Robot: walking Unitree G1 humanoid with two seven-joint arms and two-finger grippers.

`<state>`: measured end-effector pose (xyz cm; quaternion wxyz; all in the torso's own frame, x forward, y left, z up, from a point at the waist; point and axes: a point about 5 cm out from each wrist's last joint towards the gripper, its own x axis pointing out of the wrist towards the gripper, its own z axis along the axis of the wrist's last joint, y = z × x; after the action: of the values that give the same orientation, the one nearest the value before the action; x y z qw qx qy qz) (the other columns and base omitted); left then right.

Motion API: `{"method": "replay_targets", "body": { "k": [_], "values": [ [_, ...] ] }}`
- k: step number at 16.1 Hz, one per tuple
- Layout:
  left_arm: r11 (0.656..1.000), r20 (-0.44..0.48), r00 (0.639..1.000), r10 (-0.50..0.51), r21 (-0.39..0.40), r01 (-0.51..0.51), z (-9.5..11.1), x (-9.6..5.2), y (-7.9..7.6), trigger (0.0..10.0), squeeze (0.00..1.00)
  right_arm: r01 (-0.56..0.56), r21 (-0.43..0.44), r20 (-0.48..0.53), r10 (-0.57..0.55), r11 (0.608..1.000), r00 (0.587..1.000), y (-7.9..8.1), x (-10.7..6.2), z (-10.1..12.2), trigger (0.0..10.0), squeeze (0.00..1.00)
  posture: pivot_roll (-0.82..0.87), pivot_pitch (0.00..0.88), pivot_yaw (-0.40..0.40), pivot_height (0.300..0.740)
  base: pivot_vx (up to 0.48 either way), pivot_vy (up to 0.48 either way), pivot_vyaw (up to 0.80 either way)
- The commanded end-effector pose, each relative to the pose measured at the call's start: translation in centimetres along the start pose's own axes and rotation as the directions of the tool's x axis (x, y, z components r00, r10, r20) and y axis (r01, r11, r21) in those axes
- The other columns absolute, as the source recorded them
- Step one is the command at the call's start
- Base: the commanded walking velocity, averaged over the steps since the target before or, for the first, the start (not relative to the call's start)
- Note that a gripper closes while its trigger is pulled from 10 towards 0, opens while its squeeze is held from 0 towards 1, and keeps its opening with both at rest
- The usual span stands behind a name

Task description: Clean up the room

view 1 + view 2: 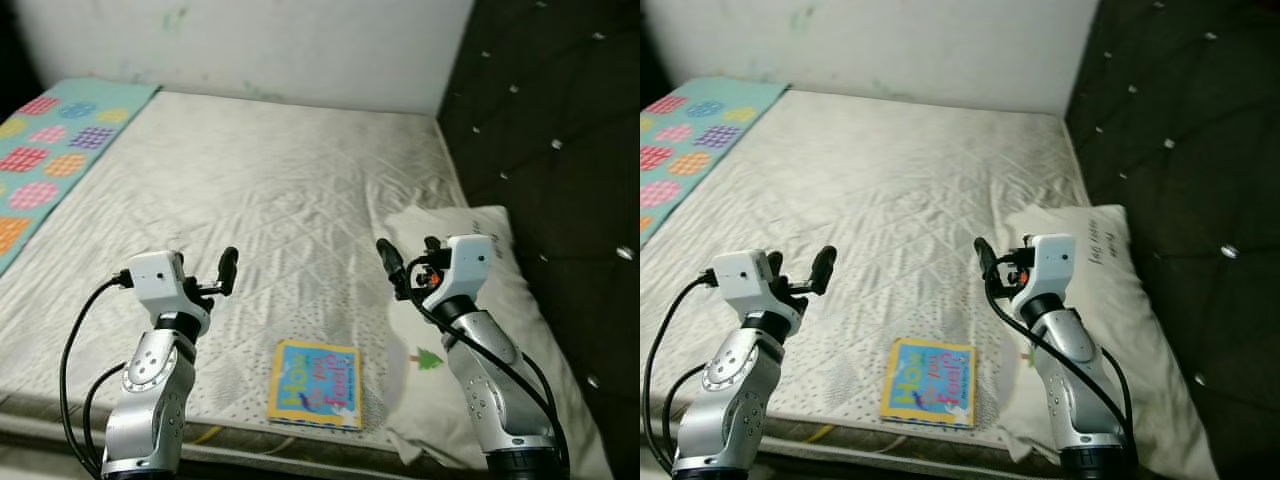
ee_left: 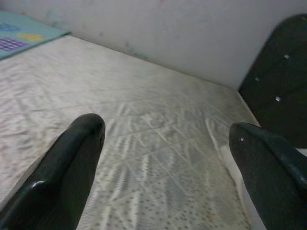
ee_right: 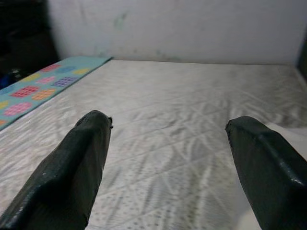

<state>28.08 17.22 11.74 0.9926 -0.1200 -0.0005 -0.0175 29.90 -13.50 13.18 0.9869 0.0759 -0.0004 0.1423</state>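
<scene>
A small children's book (image 1: 315, 384) with a blue and yellow cover lies flat on the white quilted mattress (image 1: 270, 190), close to its front edge. My left gripper (image 1: 206, 270) is raised above the mattress to the left of the book, open, with nothing between its fingers (image 2: 72, 163). To the right of the book my right gripper (image 1: 410, 255) is also raised and open, over the edge of a white pillow (image 1: 522, 300). Both wrist views look across the bare mattress toward the white wall, with black fingers (image 3: 72, 167) spread wide.
A teal blanket (image 1: 50, 150) with coloured circles lies along the bed's left side. A dark tufted headboard (image 1: 560, 140) rises on the right, and a white wall (image 1: 280, 40) closes the back. The pillow has a small tree print (image 1: 430, 358).
</scene>
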Motion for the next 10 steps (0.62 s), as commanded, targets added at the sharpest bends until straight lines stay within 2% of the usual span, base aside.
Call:
{"method": "replay_targets", "body": {
  "k": [1, 4, 5, 7, 10],
  "values": [
    [1.0, -0.004, 1.0, 0.003, -0.005, -0.003, 0.11, -0.13, 0.15, 10.0, 0.0, -0.011, -0.012, 0.003, 0.011, 1.0, 1.0, 0.28, -0.04, 0.23, 10.0, 0.0, -0.09, 0.0, -0.024, 0.74, 0.0, 0.0, 0.0],
    [1.0, -0.009, 1.0, 0.001, -0.009, -0.001, 0.05, -0.05, 0.11, 10.0, 0.0, -0.01, -0.014, -0.003, 0.01, 1.0, 1.0, 0.44, -0.15, 0.05, 10.0, 0.0, -0.09, 0.0, -0.023, 0.74, 0.0, 0.0, 0.0],
    [1.0, -0.01, 1.0, -0.001, -0.01, 0.001, 0.05, 0.01, 0.08, 10.0, 0.0, -0.013, -0.013, -0.005, 0.013, 1.0, 1.0, 0.61, -0.17, -0.03, 10.0, 0.0, -0.09, 0.0, -0.023, 0.74, 0.0, 0.304, 0.0],
    [1.0, -0.013, 1.0, 0.004, -0.008, -0.004, 0.03, 0.0, 0.15, 10.0, 0.0, -0.018, -0.016, -0.006, 0.017, 1.0, 1.0, 0.72, -0.13, -0.03, 10.0, 0.0, -0.09, 0.0, -0.022, 0.74, 0.0, 0.304, -0.52],
    [1.0, -0.012, 1.0, 0.004, -0.006, -0.004, 0.06, 0.04, 0.18, 10.0, 0.0, -0.018, -0.016, -0.004, 0.018, 1.0, 1.0, 0.76, -0.04, -0.01, 10.0, 0.0, -0.09, 0.0, -0.023, 0.74, 0.0, 0.305, -0.8]
  ]
}}
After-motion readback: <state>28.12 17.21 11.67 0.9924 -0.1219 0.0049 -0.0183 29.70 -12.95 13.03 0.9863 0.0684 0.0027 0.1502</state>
